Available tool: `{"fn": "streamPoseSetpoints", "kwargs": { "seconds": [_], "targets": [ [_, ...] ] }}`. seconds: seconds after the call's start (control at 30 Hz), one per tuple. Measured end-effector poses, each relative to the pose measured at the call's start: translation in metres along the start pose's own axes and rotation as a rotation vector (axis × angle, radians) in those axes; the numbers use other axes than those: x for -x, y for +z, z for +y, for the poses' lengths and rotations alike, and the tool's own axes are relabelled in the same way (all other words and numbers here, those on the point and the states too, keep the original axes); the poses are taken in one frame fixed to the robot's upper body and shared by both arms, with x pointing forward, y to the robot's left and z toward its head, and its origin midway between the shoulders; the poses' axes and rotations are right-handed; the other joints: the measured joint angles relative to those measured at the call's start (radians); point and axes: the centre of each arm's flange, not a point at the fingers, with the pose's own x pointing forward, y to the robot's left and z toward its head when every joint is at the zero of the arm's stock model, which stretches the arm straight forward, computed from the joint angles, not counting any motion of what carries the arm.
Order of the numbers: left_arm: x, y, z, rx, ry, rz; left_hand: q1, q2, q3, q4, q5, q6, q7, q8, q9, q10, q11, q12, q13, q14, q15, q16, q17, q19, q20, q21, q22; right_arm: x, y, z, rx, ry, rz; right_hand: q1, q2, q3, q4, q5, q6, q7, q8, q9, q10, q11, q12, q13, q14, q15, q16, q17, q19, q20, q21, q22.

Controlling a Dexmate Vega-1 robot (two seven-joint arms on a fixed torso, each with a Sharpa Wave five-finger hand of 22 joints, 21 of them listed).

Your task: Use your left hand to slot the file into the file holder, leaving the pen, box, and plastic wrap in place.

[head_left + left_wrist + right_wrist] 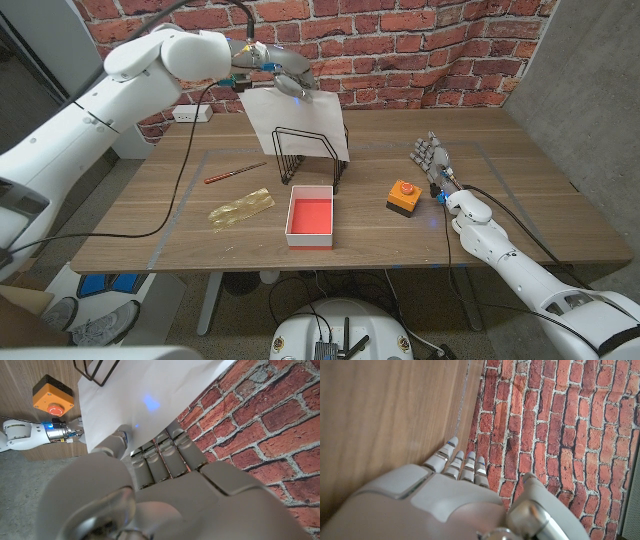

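1. Centrally, the file (296,122), a white sheet-like folder, hangs upright over the file holder (305,157); its lower edge reaches down behind the holder's black wire loops, though whether it sits inside a slot cannot be told.
2. Left robot hand (277,73): holds the file by its top edge, above the file holder. In the left wrist view the fingers (165,457) press on one face of the sheet (150,400) with the thumb on the other face.
3. File holder: a black wire rack standing on the table (520,190), toward the brick wall (400,40).
4. Box (310,216): white, open-topped, with a red inside, just in front of the file holder.
5. Plastic wrap (240,210): a yellowish crumpled strip, to the left of the file holder and nearer the front edge of the table.
6. Pen (235,172): reddish-brown, lying to the left of the file holder, apart from the plastic wrap.
7. Orange button unit (402,195), with a red top, to the right of the file holder; it shows also in the left wrist view (52,394).
8. Right robot hand (432,158): well to the right of the file holder, beyond the orange button unit, fingers extended and holding nothing. The right wrist view shows its fingertips (460,460) against the brick wall, at the edge of the wood.
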Motion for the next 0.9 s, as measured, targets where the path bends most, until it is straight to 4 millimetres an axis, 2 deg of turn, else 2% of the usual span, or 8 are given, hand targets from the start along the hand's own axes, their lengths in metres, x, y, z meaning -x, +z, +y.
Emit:
{"fn": "streamPoseSetpoints", "kwargs": {
  "seconds": [0.9],
  "targets": [
    [-0.011, 0.0, -0.018, 0.018, -0.016, -0.002, 0.0, 0.0, 0.0, 0.0, 0.0, -0.002, -0.002, 0.0, 0.001, -0.002, 0.002, 0.0, 0.0, -0.003, 0.004, 0.0, 0.0, -0.004, 0.004, 0.0, 0.0, 0.001, -0.001, -0.003, -0.003, -0.004, 0.005, 0.0, 0.0, 0.003, -0.003, 0.0, 0.0, 0.0, 0.0, 0.0, 0.0, 0.0, 0.0, 0.0, 0.0, 0.0, 0.0, 0.0, 0.004, 0.004, 0.0, 0.0]
  ]
}}
